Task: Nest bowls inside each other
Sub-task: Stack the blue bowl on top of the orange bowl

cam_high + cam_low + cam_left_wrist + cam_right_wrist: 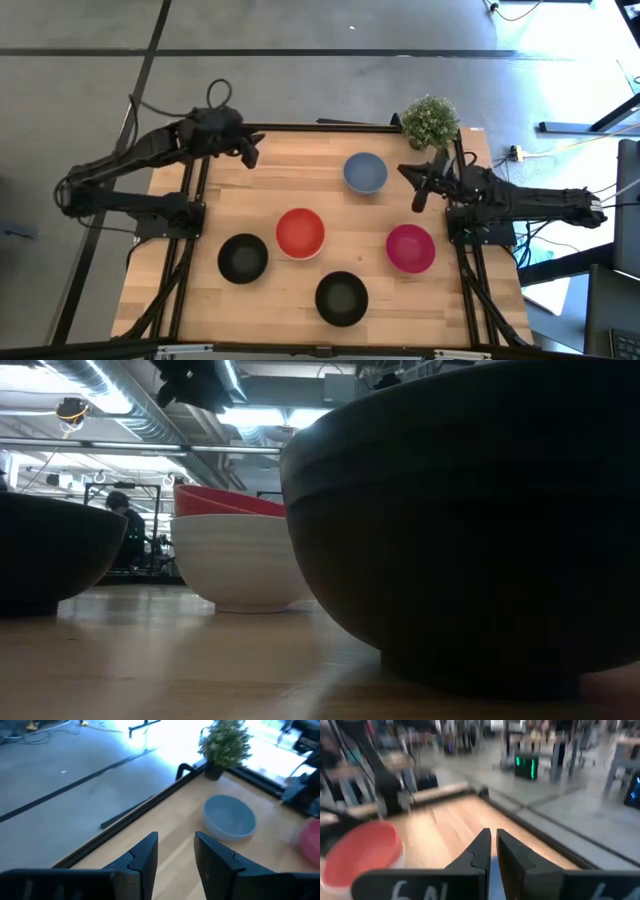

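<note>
A red bowl (300, 232) sits nested in a white bowl (240, 570) at the table's middle. A blue bowl (365, 172) stands at the far middle, a magenta bowl (410, 248) at the right, one black bowl (243, 258) at the near left and another black bowl (341, 298) at the near middle. My left gripper (250, 150) is open and empty over the far left part of the table. My right gripper (419, 195) is shut and empty, just right of the blue bowl and apart from it.
A small green potted plant (430, 122) stands at the table's far right corner, close behind my right gripper. The table's far edge (150, 807) runs beside my left gripper. A person (125, 510) shows in the room behind.
</note>
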Controlling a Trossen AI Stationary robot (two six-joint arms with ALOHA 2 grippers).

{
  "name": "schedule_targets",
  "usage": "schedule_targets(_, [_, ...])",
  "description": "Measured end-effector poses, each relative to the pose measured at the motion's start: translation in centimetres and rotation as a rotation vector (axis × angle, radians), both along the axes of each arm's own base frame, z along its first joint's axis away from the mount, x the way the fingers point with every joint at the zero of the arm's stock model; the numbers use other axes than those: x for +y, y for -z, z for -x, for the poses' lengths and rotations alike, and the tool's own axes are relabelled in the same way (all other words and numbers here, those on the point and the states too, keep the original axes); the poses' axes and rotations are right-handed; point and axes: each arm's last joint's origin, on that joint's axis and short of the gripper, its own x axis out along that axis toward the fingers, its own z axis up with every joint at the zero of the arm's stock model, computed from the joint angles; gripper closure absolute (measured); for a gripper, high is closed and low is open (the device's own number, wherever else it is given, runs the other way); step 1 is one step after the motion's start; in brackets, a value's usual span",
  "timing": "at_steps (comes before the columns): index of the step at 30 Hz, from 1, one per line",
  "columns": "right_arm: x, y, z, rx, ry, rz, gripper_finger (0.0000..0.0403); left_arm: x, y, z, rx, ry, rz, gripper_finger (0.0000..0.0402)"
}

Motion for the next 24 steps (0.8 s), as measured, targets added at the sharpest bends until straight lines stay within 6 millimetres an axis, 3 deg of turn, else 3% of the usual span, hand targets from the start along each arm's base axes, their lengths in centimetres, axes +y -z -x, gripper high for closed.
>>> schedule_targets(6, [0.1, -3.8, -0.3, 0.177, -0.064, -0.031, 0.0370, -0.1, 3.0, 0.2, -0.055, -0.005, -0.006, 0.0280])
schedule_targets(11, [0.0, -5.2, -1.4, 0.299, -0.057, -0.072, 0.0350, 0.0, 5.1, 0.0, -0.036, -0.012, 0.019, 0.0280])
schedule_targets(17, [-0.7, -4.9, -3.7, 0.365, 0.012, -0.148, 0.0274, 0.0, 5.4, 0.0, -0.030, -0.009, 0.014, 0.0280])
schedule_targets(24, [-1.5, -2.9, -5.8, 0.502, 0.025, -0.156, 0.0184, -0.1, 5.3, 0.2, -0.016, -0.009, -0.007, 0.0280])
